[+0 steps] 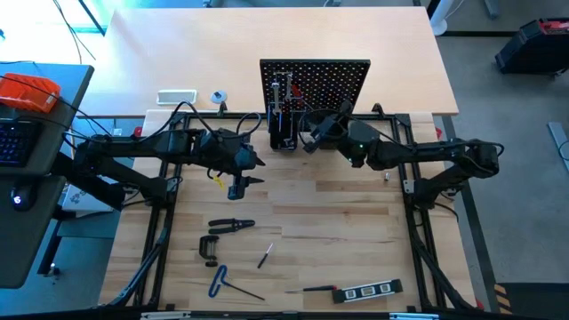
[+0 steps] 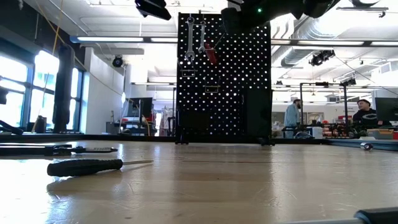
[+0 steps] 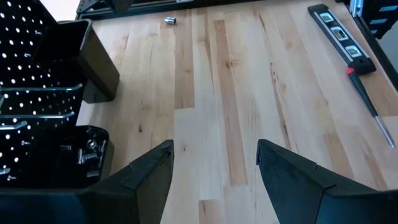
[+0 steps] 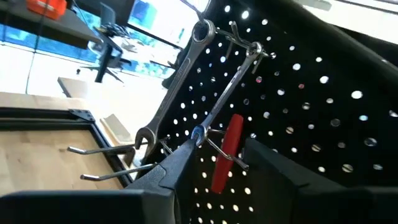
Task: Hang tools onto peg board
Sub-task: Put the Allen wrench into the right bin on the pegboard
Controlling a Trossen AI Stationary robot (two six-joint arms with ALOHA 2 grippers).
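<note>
High view: slanting down over the table point(image 1: 338, 204), whole work area in frame, both arms entering from left and right edges, peg board point(image 1: 315, 82) upper centre.

Low view: at tabletop height, facing level across the wood toward the peg board point(image 2: 224, 78), centre frame, room behind; a screwdriver point(image 2: 93, 166) sits close to the lens, lower left.

Left wrist view: looks down past its own fingers point(image 3: 149, 180) at bare table point(image 3: 236, 106), close; level point(image 3: 339, 34) upper right, also seen in the high view bottom centre point(image 1: 367, 290).

Right wrist view: very near the peg board point(image 4: 323, 93), facing roughly level at the hung wrenches point(image 4: 180, 74), which the low view shows too point(image 2: 194, 37).
</note>
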